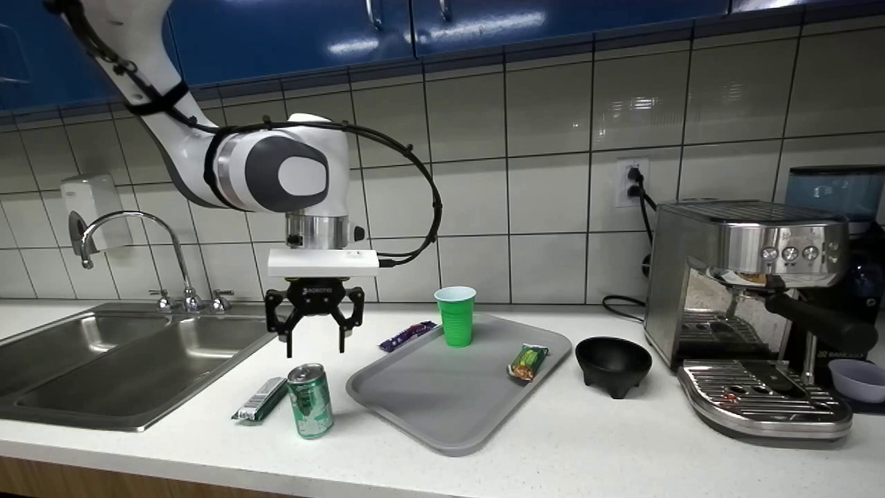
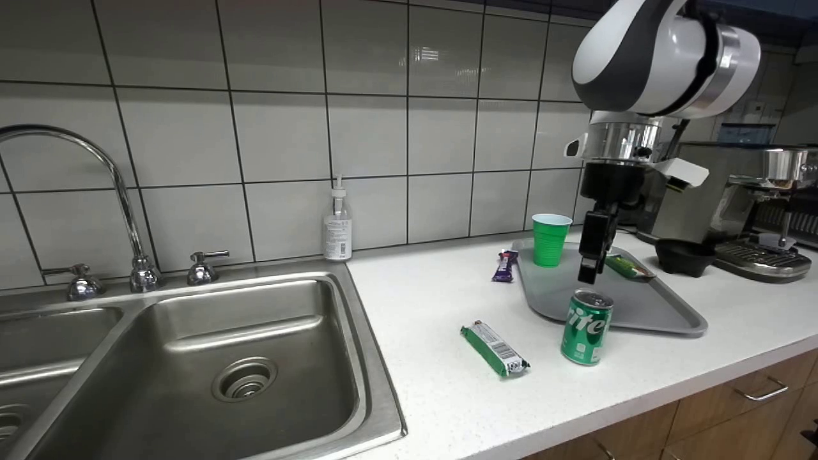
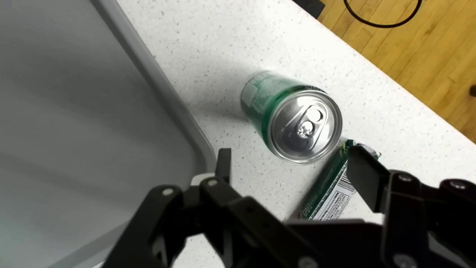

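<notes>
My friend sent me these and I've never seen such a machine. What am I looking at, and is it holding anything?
This is a robot arm ending in a two-fingered gripper. Two pictures are taken from outside it; the close-up is taken from its wrist, looking down. On the white counter stands a green soda can with a green-wrapped bar beside it. A grey tray bears a green cup and a small packet; a purple-wrapped bar lies by its rim. Nothing is held: the jaws stand open, higher than the can.
</notes>
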`<state>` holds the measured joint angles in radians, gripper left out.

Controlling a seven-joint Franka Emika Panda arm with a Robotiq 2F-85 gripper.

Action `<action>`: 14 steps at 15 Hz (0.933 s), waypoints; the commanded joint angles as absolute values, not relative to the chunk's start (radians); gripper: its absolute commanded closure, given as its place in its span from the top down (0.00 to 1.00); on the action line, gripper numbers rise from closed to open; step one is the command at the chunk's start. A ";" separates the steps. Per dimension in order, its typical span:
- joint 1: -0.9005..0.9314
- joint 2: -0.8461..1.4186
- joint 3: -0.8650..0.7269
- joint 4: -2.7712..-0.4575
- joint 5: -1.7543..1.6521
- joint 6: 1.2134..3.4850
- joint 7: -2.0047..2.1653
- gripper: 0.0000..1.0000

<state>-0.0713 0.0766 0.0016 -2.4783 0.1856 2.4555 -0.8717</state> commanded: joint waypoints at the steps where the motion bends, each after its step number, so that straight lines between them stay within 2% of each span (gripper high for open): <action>1: -0.075 0.056 -0.005 -2.458 0.192 2.394 -0.888 1.00; 10: -0.146 0.145 -0.112 -2.262 0.097 2.329 -0.825 1.00; 11: -0.140 0.119 -0.095 -2.326 0.126 2.375 -0.866 1.00; 14: -0.156 0.136 -0.107 -2.289 0.119 2.366 -0.861 1.00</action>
